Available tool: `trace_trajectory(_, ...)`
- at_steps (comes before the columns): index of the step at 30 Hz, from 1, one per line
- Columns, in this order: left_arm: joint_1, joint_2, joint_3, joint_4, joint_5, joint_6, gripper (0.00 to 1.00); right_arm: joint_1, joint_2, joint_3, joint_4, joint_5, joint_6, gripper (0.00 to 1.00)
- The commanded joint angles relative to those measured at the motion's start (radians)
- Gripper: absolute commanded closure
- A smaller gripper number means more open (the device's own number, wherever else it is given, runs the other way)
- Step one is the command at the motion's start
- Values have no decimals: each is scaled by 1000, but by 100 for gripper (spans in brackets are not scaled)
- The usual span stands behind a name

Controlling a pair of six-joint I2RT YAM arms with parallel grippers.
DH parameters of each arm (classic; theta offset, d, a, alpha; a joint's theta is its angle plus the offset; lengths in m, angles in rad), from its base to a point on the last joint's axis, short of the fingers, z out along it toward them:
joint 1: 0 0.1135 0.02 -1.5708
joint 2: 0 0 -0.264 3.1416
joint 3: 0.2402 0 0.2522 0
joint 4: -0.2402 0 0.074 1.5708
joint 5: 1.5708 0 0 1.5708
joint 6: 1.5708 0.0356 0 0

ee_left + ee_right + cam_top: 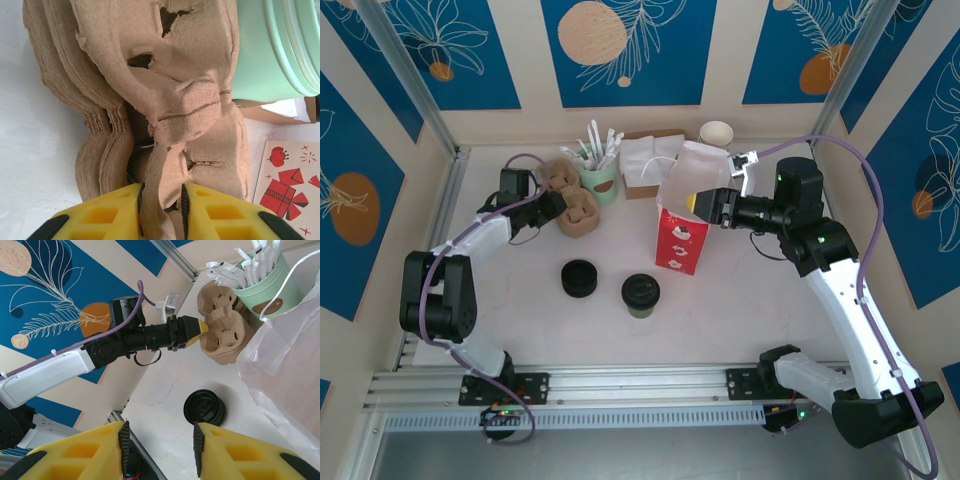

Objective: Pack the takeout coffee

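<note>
Rough pulp cup-carriers (190, 115) at L gripper (161, 215), not yet held

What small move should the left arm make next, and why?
Probably close its fingers, to grip the top carrier of the stack: the left gripper stands around its edge, yet isn't shut on it.

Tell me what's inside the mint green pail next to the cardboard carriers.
White wrapped straws stick up out of the mint green pail beside the cardboard carriers. Their lower ends and the pail's bottom are hidden by its wall.
</note>
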Motion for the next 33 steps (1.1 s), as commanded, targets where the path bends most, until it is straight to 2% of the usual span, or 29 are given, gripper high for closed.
trace_trajectory(1,11,-19,-8,16,29,-9,78,-7,8,-3,0,-24,6,59)
trace_trajectory(16,12,-87,7,-4,36,-20,92,-20,16,14,-7,-31,5,59)
trace_trajectory(26,12,-190,16,-95,-4,-8,92,-27,15,14,-6,-42,8,60)
trace_trajectory(33,12,-301,41,-242,-89,23,92,-29,6,12,-3,-51,14,60)
